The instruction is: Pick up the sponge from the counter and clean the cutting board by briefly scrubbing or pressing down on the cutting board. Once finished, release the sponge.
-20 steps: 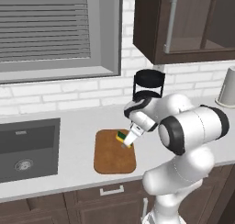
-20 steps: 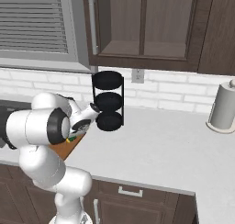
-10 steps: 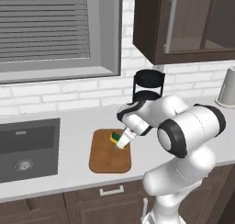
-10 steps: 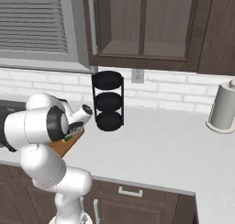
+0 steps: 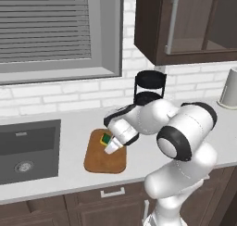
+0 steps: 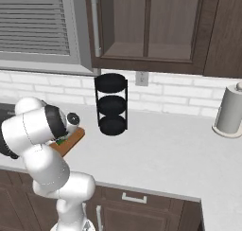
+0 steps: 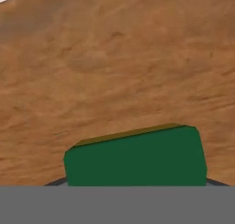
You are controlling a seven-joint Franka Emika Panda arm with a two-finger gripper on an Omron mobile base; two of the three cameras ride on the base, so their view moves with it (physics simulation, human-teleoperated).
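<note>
Over cutting board (image 5: 105,153), pincer (image 5: 110,144) tips hidden behind sponge (image 7: 135,156).

Arm folded forward and down over cutting board (image 5: 105,159). Forearm slopes toward board's far edge; wrist bent, hand pointing downward at board. Gripper (image 5: 109,144) low over board's far half, jaws closed on sponge (image 5: 106,139), fingertips hidden behind it.
</note>
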